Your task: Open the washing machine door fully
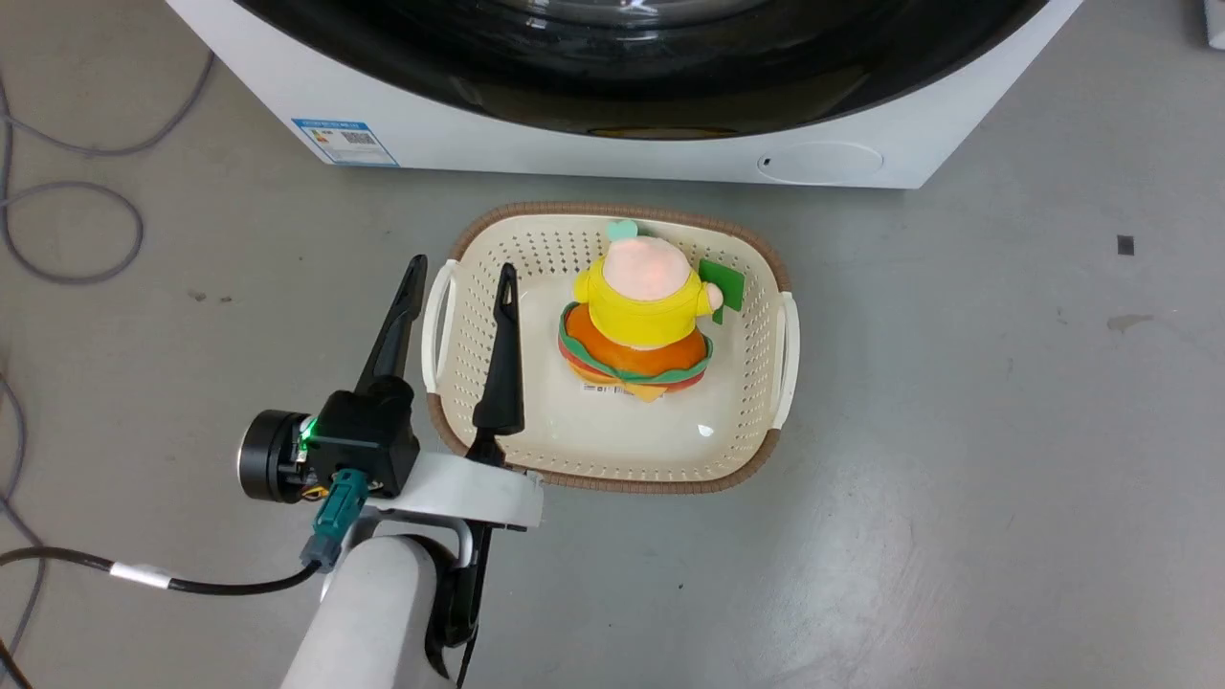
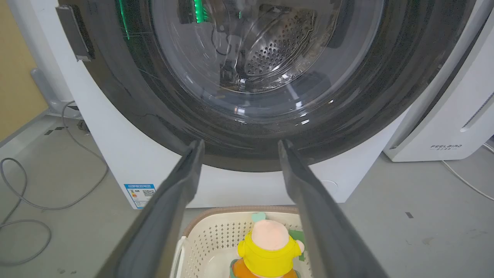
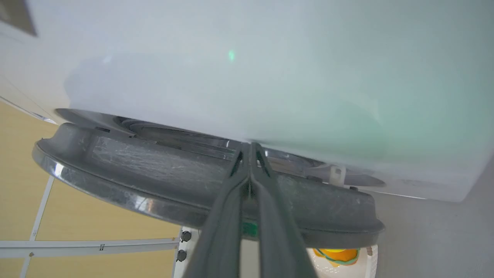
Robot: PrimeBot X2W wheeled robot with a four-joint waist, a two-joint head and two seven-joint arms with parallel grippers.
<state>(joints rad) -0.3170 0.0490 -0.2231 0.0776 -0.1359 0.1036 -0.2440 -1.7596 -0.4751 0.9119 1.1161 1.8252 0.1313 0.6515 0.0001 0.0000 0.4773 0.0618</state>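
Basket [image 1: 758, 368] with plush toy [image 1: 639, 316] before washing machine [image 1: 536, 145], left hand [image 1: 461, 268] open above it, right hand [image 3: 251, 146] closed at door [image 3: 154, 181]

You have a smooth grey floor [image 1: 957, 478] below the left gripper [image 1: 461, 264]; thin grey cables [image 1: 141, 233] loop on it to that gripper's left, with a flat yellow wall [image 2: 19, 77] beyond them.

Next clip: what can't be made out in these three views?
- Head view: the washing machine door is cut off by the top edge, hiding its handle and how far it is open.
- Right wrist view: blur on the white washing machine hides whether the tips of the right gripper touch anything.
- Head view: print on the label sticker is too small to read.
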